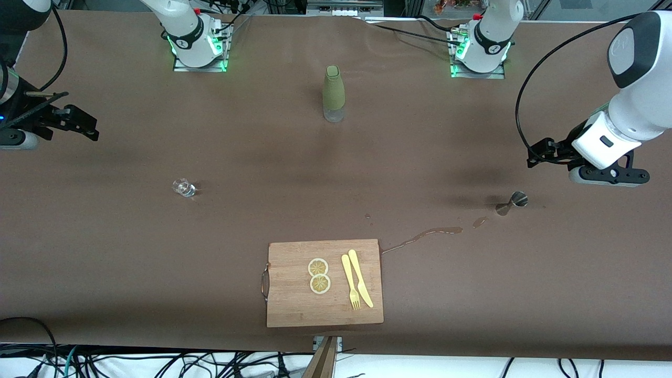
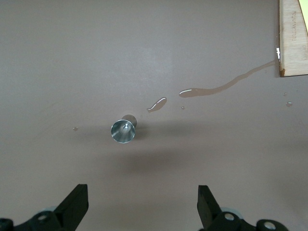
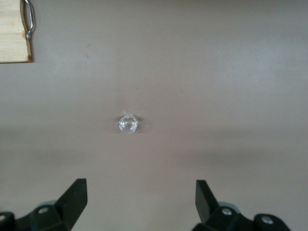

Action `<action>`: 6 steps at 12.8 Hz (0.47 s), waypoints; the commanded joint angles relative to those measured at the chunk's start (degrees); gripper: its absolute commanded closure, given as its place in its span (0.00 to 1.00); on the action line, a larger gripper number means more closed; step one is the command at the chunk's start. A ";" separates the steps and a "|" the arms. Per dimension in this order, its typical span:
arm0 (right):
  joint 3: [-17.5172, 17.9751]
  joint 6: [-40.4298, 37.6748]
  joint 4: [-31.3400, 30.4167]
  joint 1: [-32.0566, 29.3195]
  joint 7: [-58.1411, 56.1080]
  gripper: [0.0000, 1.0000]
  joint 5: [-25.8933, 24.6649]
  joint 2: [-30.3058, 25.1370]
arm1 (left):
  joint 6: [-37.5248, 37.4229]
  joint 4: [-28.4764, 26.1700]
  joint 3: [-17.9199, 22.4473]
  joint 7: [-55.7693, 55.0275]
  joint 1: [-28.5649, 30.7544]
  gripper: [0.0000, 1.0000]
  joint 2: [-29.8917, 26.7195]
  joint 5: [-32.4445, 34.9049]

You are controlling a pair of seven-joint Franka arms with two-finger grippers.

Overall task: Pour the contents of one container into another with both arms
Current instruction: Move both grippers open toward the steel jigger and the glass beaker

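Note:
A small steel jigger [image 1: 512, 202] [image 2: 123, 131] stands on the brown table toward the left arm's end. My left gripper [image 1: 536, 155] [image 2: 143, 202] hangs open and empty over the table beside it, apart from it. A small clear glass [image 1: 184, 187] [image 3: 128, 123] stands toward the right arm's end. My right gripper [image 1: 88, 126] [image 3: 141, 199] hovers open and empty high above the glass. A bottle in a green sleeve [image 1: 334, 94] stands upright between the two arm bases.
A trail of spilled liquid [image 1: 425, 235] [image 2: 216, 89] runs from near the jigger to a wooden cutting board [image 1: 294, 304] [image 2: 293, 38] [image 3: 12, 29]. On the board lie two lemon slices [image 1: 318, 275], a yellow fork [image 1: 350, 281] and a yellow knife [image 1: 361, 278].

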 commanded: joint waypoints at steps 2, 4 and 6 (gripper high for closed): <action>0.04 -0.15 -0.63 -0.13 0.16 0.00 1.62 -0.85 | -1.37 1.21 0.21 0.82 0.38 0.00 -1.20 -0.18; 0.04 -0.24 -0.63 -0.13 -0.01 0.00 1.54 -0.85 | -2.95 1.30 0.12 0.82 0.38 0.00 -2.24 -0.27; 0.04 -0.24 -0.63 -0.13 -0.02 0.00 1.62 -0.85 | -4.79 1.30 0.29 0.91 0.38 0.00 -2.78 -0.79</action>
